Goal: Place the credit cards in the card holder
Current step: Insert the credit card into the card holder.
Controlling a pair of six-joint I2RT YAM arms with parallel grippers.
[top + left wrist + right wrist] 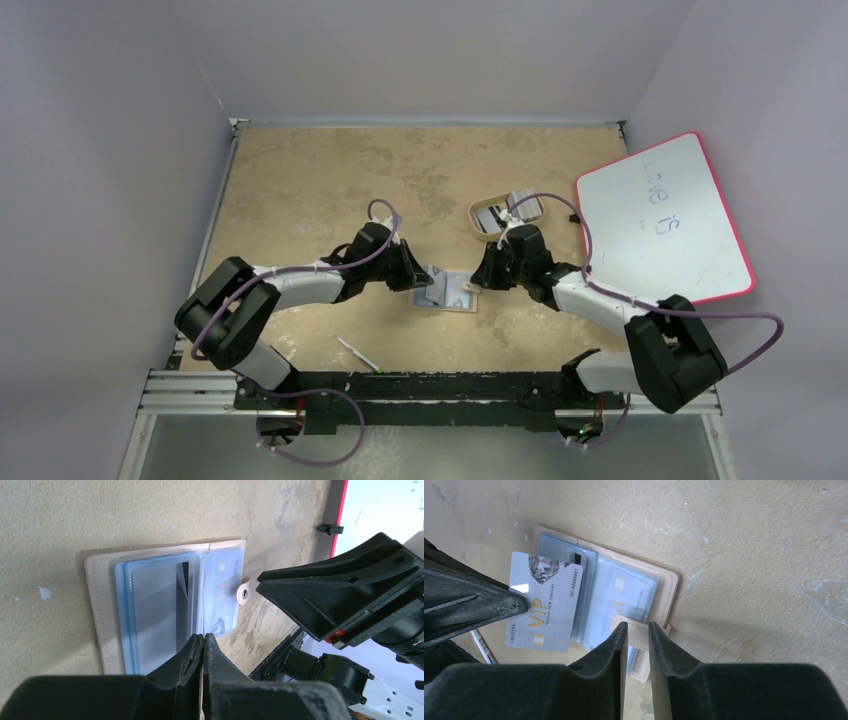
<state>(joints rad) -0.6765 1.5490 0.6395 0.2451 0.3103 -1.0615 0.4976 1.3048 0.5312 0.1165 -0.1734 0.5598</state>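
One card holder (447, 293): lies open and flat at mid-table, blue-grey pockets up, between both arms' fingertips.
Left gripper (204, 642): pinched tight on a credit card (544, 605), which reaches over the holder's left-hand pockets.
Right gripper (638, 632): fingers a narrow slit apart, straddling the snap tab (640, 636) from above; whether they press it, I cannot tell.
Tray (474, 218): beige, beyond the holder, near the whiteboard (665, 215).

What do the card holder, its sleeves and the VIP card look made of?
Card holder: tan leather or faux leather, matte, stitched edge.
Sleeves: soft clear bluish plastic, glossy; contents show through.
VIP card: rigid plastic, glossy, with a glare spot.
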